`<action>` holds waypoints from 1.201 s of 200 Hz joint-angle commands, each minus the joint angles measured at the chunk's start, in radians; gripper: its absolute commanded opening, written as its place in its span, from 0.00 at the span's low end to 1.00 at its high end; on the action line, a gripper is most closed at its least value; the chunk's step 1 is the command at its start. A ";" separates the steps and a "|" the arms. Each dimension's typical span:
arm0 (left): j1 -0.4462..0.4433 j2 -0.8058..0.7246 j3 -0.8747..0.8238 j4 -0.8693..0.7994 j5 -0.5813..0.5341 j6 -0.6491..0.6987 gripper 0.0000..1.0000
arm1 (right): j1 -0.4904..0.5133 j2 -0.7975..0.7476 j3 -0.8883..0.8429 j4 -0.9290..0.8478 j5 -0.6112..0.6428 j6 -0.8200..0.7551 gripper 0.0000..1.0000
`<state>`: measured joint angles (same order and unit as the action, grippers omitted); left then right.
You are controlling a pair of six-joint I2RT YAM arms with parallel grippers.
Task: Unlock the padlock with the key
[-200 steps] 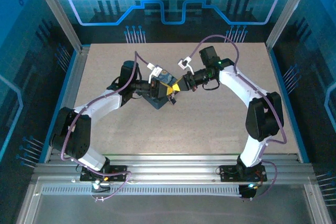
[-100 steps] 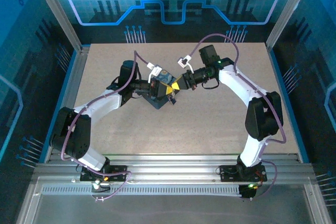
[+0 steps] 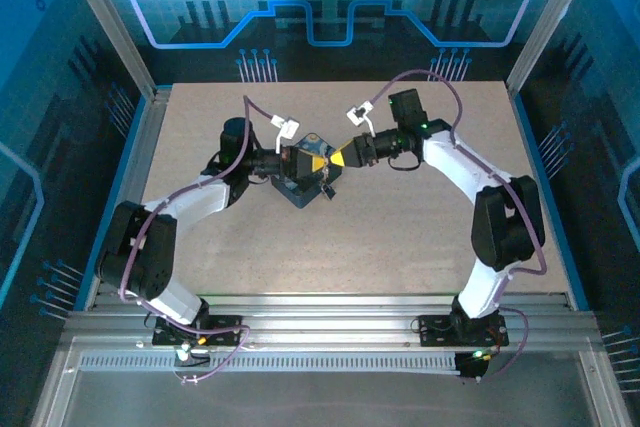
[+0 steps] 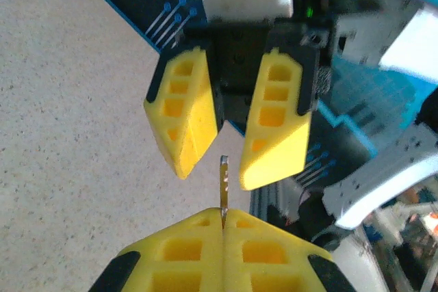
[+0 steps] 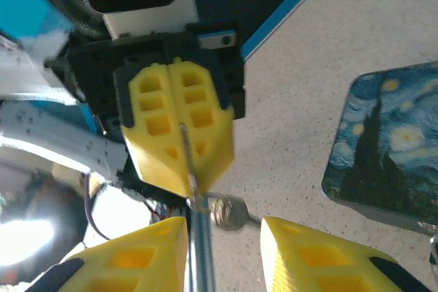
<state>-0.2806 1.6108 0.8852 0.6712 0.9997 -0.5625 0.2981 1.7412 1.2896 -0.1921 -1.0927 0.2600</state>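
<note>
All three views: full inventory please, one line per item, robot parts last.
table: 1, speckled beige, under everything
box: 1, dark blue swirl pattern, on table, centre
key: 1, silvery, pinched in left hand, tip between fingers of right hand
metal piece: 1, silvery, by the key at left hand's fingertips, too blurred to identify
backdrop: 1, blue circuit pattern, behind table
left hand: 1, yellow fingers, shut on key
right hand: 1, yellow fingers, open, facing left hand

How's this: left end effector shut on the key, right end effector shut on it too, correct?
No: the right end effector is open, its fingers apart, as the left wrist view shows. The left end effector is shut on the key.
</note>
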 commanded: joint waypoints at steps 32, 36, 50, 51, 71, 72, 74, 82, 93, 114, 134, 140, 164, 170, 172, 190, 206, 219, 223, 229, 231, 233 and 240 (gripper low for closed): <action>0.006 0.086 -0.001 0.357 -0.050 -0.228 0.00 | 0.015 -0.030 -0.195 0.814 0.166 0.625 0.30; 0.006 0.084 0.001 0.349 -0.052 -0.225 0.00 | 0.019 -0.027 -0.198 0.826 0.172 0.632 0.30; 0.006 0.073 0.006 0.313 -0.059 -0.204 0.00 | 0.025 -0.021 -0.214 0.879 0.190 0.667 0.28; 0.006 0.072 0.006 0.309 -0.059 -0.202 0.00 | 0.025 -0.021 -0.215 0.884 0.191 0.669 0.28; 0.006 0.055 0.010 0.252 -0.066 -0.163 0.00 | 0.026 -0.014 -0.234 0.958 0.208 0.725 0.28; 0.006 0.054 0.009 0.251 -0.068 -0.162 0.00 | 0.026 -0.014 -0.234 0.959 0.208 0.726 0.28; 0.006 0.054 0.008 0.250 -0.068 -0.161 0.00 | 0.026 -0.015 -0.235 0.962 0.210 0.729 0.28; 0.008 0.052 0.006 0.243 -0.072 -0.158 0.00 | 0.029 -0.016 -0.240 0.980 0.210 0.740 0.28; 0.009 0.052 0.005 0.248 -0.076 -0.163 0.00 | 0.033 -0.012 -0.235 0.985 0.199 0.747 0.28; 0.012 0.052 0.001 0.258 -0.090 -0.170 0.00 | 0.047 -0.005 -0.227 0.966 0.183 0.745 0.28; 0.012 0.051 0.004 0.265 -0.098 -0.176 0.00 | 0.054 -0.003 -0.232 0.964 0.175 0.743 0.28; 0.012 0.050 0.006 0.265 -0.099 -0.177 0.00 | 0.056 -0.004 -0.233 0.961 0.172 0.742 0.28; 0.013 0.048 0.004 0.267 -0.100 -0.177 0.00 | 0.059 -0.015 -0.240 0.928 0.169 0.719 0.29; 0.014 0.047 0.003 0.268 -0.102 -0.177 0.00 | 0.060 -0.017 -0.242 0.918 0.169 0.711 0.29; 0.014 0.047 0.004 0.269 -0.102 -0.179 0.00 | 0.059 -0.018 -0.242 0.915 0.169 0.708 0.29; 0.016 0.046 0.003 0.269 -0.102 -0.179 0.00 | 0.059 -0.021 -0.249 0.889 0.175 0.689 0.30; 0.017 0.044 0.004 0.269 -0.101 -0.180 0.00 | 0.061 -0.016 -0.252 0.894 0.169 0.693 0.30; 0.017 0.042 0.002 0.271 -0.098 -0.179 0.00 | 0.062 -0.013 -0.251 0.890 0.166 0.691 0.29; 0.018 0.041 0.003 0.271 -0.098 -0.178 0.00 | 0.062 -0.012 -0.251 0.890 0.165 0.691 0.29; 0.020 0.039 0.002 0.271 -0.100 -0.178 0.00 | 0.063 -0.010 -0.251 0.890 0.162 0.691 0.29; 0.020 0.039 0.002 0.270 -0.100 -0.178 0.00 | 0.064 -0.011 -0.251 0.891 0.162 0.692 0.29; 0.020 0.040 0.001 0.271 -0.099 -0.178 0.00 | 0.065 -0.009 -0.251 0.892 0.160 0.691 0.29; 0.022 0.039 0.001 0.272 -0.099 -0.178 0.00 | 0.067 -0.008 -0.250 0.895 0.156 0.692 0.28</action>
<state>-0.2737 1.6913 0.8818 0.9115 0.9085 -0.7391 0.3481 1.7245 1.0466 0.6952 -0.9134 0.9756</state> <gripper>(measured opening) 0.059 0.288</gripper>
